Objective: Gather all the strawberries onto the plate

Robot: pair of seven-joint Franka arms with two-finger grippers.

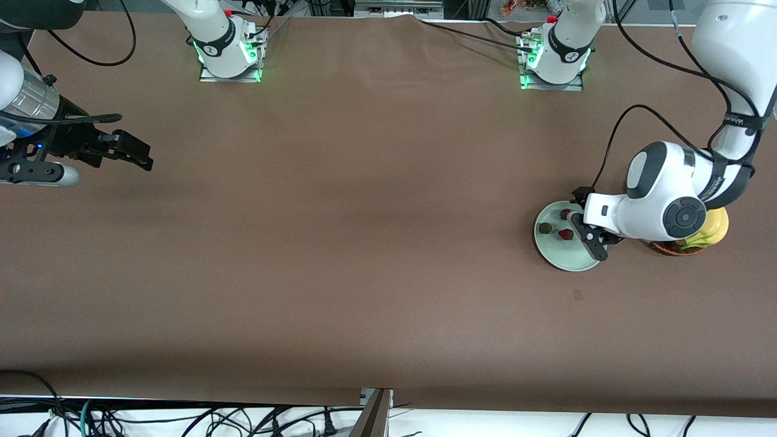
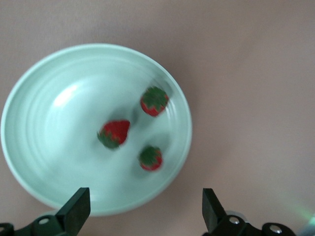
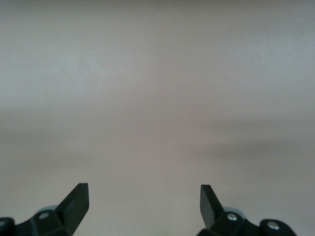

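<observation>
- The plate sits on the brown table toward the left arm's end, with wide bare tabletop stretching from its rim toward the right arm's end and toward the front camera.
- Three strawberries lie inside the plate, apart from one another and clustered toward one side of its floor; much of the plate's floor is bare.
- Left gripper hangs over the plate, jaws spread wide and holding nothing.
- Just beside the plate, at the table's end, a brown basket holds yellow fruit, mostly hidden under the left arm.
- Right gripper waits far from the plate over bare table at the right arm's end, jaws wide apart and empty.
- The left wrist view shows all three berries clearly with their green caps; the front view shows them as small specks partly covered by the gripper.
</observation>
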